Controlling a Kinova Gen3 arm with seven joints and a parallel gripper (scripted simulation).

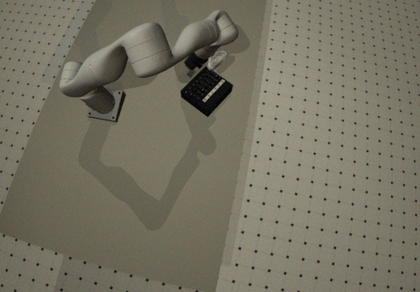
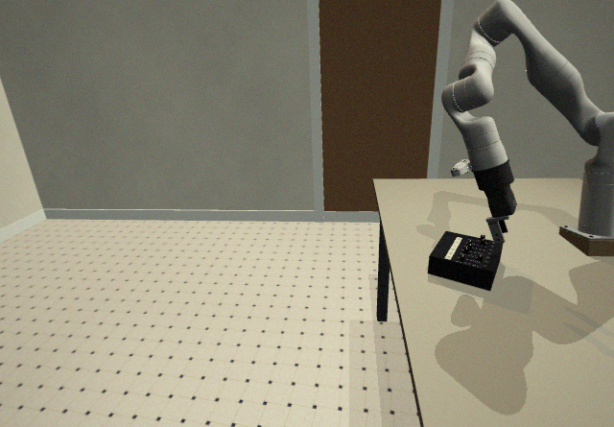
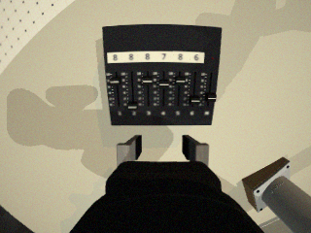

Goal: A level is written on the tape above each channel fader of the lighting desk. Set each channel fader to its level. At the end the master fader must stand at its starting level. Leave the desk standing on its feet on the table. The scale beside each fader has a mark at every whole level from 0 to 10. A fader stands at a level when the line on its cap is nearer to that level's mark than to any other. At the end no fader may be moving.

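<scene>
Lighting desk [image 1: 206, 90] [image 2: 464, 261] [image 3: 161, 68] sits on the desk [image 1: 135, 248] [image 2: 550, 388] [image 3: 58, 165], near the end effector [image 1: 198, 70] [image 2: 501, 236] [image 3: 161, 144], whose fingers are spread; channel fader 2 [image 3: 132, 105] stands low, beneath an 8 on the tape [image 1: 213, 90] [image 2: 453, 248] [image 3: 155, 57].

Beyond my gripper [image 3: 161, 144], the scale marks [image 3: 155, 89] blur too much to read. Behind it, the picture's edge cuts off the arm's base column [image 3: 289, 204].
</scene>
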